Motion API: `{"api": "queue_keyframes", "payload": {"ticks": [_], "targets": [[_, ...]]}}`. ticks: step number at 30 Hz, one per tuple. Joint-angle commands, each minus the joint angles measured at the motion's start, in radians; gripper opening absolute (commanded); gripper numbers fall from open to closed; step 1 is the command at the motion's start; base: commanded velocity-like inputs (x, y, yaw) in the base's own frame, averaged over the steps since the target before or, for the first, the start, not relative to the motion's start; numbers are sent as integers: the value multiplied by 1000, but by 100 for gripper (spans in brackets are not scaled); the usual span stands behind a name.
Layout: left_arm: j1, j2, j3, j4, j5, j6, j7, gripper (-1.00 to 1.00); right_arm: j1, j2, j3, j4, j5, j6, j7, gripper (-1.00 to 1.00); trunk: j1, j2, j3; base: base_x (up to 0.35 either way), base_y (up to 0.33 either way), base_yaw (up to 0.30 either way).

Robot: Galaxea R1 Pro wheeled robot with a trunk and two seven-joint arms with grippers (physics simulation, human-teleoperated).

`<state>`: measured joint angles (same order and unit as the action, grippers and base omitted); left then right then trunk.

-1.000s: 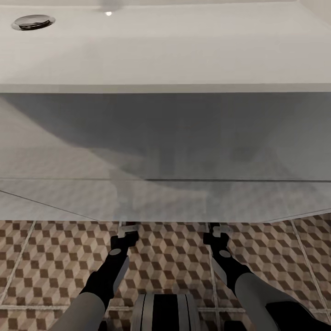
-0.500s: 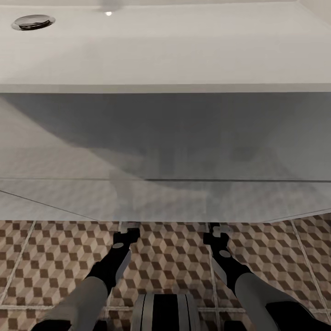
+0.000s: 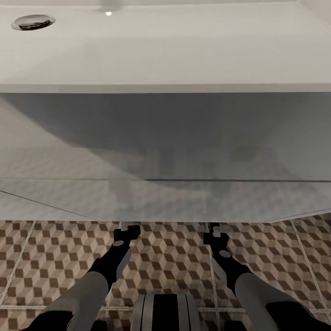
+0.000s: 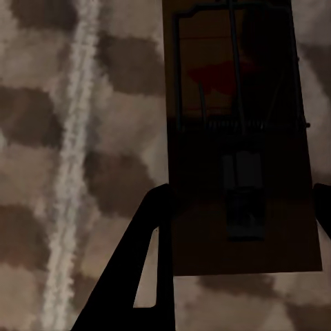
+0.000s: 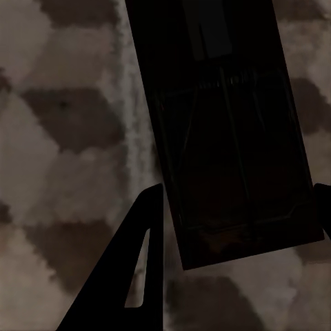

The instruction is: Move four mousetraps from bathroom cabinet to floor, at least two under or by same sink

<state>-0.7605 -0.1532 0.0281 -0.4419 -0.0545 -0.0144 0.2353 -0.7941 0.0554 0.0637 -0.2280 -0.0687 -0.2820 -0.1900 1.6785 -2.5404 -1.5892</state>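
Cube-patterned brown and beige bathroom floor tiles (image 3: 55, 257) lie below the white rectangular sink (image 3: 165, 50), where our left gripper (image 4: 238, 207) and right gripper (image 5: 238, 207) each straddle a flat brown wooden mousetrap (image 4: 241, 138) (image 5: 227, 124), jaws apparently spread, so we judge two placed here.

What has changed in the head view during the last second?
The left arm has swung outward toward the picture's left side, while the left hand stayed at the lower edge of the sink. The right hand, the sink and the bathroom floor look unchanged. Nothing was visibly taken or let go in this view.
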Motion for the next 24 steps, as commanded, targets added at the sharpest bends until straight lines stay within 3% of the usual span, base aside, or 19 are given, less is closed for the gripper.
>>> {"api": "queue_keyframes", "payload": {"ticks": [1, 7, 13, 24], "targets": [[-1, 0, 3, 1, -7, -1, 4, -100, -1, 0, 7, 1, -9, -4, -3, -100, 0, 0, 0, 0, 0, 0], [-15, 1, 3, 30, -4, 0, 4, -100, -1, 0, 7, 1, -9, -4, -3, -100, 0, 0, 0, 0, 0, 0], [-63, 3, 3, 115, -5, -5, 5, -100, -1, 0, 7, 1, -9, -3, -3, -100, 0, 0, 0, 0, 0, 0], [-74, 15, 5, 143, -2, -14, 6, -100, -1, 0, 5, 1, -9, 6, -6, -100, 0, 0, 0, 0, 0, 0]]}}
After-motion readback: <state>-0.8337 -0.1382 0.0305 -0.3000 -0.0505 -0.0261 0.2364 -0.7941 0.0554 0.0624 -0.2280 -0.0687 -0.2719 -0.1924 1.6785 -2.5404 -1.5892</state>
